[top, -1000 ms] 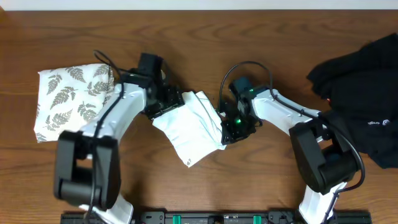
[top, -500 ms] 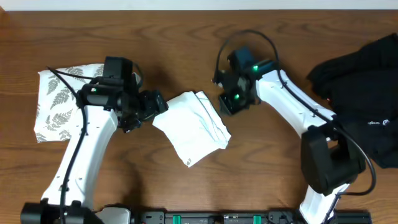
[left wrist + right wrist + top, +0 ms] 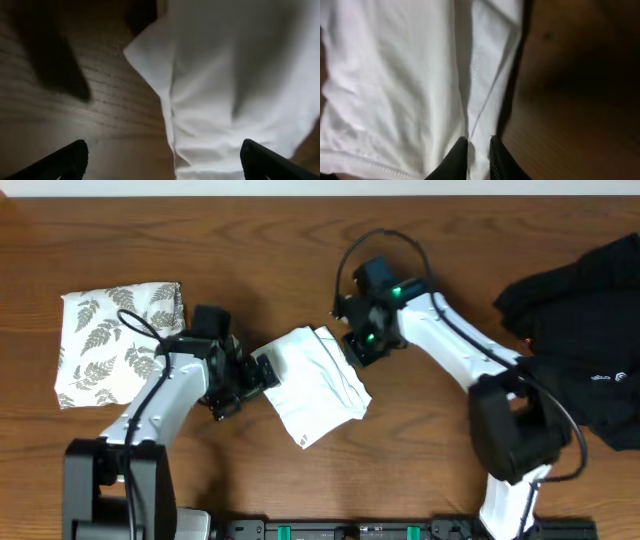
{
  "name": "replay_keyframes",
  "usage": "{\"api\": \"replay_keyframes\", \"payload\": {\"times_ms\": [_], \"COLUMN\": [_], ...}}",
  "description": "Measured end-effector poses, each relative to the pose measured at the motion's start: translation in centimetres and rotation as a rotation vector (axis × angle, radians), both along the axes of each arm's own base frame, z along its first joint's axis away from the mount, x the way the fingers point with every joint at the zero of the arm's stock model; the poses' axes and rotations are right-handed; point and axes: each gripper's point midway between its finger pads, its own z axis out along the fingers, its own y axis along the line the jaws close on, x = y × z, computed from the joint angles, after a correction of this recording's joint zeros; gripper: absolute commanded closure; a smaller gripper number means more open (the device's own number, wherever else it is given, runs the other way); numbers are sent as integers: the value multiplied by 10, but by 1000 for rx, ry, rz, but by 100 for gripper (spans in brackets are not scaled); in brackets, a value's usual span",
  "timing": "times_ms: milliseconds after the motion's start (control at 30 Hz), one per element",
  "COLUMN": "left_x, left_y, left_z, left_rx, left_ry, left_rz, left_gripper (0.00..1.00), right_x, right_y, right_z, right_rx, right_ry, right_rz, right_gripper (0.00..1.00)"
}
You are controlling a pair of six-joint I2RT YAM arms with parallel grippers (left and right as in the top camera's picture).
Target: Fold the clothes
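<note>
Nearest the lenses, the left gripper is spread wide, with one tip seen at each bottom corner of the left wrist view and nothing held between. The right gripper is drawn almost together, a thin slit left, no cloth seen pinched. Just beyond both, the T-shirt is laid as a compact folded packet at mid-table, skewed, with the left gripper at its left edge and the right gripper at its upper right corner. It is judged light, soft and limp: no stiffness can be relied on, and the layers are likely to slide apart or unfold if only the top ply is taken. Hold is best taken at a corner or a folded edge, all layers pinched together, the lower finger slid under against the table. Stacked edges are shown by the wrist views and the overhead, a stitched seam by the wrist views only; the chest graphic is shown by none. Outline, skew and neighbours are given by the overhead alone: a fern-print cloth folded far left and a black garment heaped far right, both well apart from the T-shirt.
</note>
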Motion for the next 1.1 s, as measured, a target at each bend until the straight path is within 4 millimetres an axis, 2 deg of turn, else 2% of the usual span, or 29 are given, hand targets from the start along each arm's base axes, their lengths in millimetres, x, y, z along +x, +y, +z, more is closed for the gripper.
{"api": "replay_keyframes", "payload": {"times_ms": [133, 600, 733, 933, 1100], "left_x": [-4, 6, 13, 7, 13], "left_y": [-1, -2, -9, -17, -26], "left_z": [-6, -5, -7, -19, -17], "left_rx": [-5, -13, -53, -111, -148], "left_ry": [8, -40, -84, -105, -143], "left_rz": [-3, -20, -29, -37, -56], "left_gripper": [2, 2, 2, 2, 2], "right_x": [-6, -4, -4, -6, -8], "right_y": [7, 11, 12, 19, 18], "right_z": [-11, -12, -12, -12, -20], "right_rx": [-11, -3, -2, 3, -5], "right_ry": [19, 4, 3, -5, 11], "right_rz": [23, 30, 33, 50, 50], "right_gripper": [85, 85, 85, 86, 86]}}
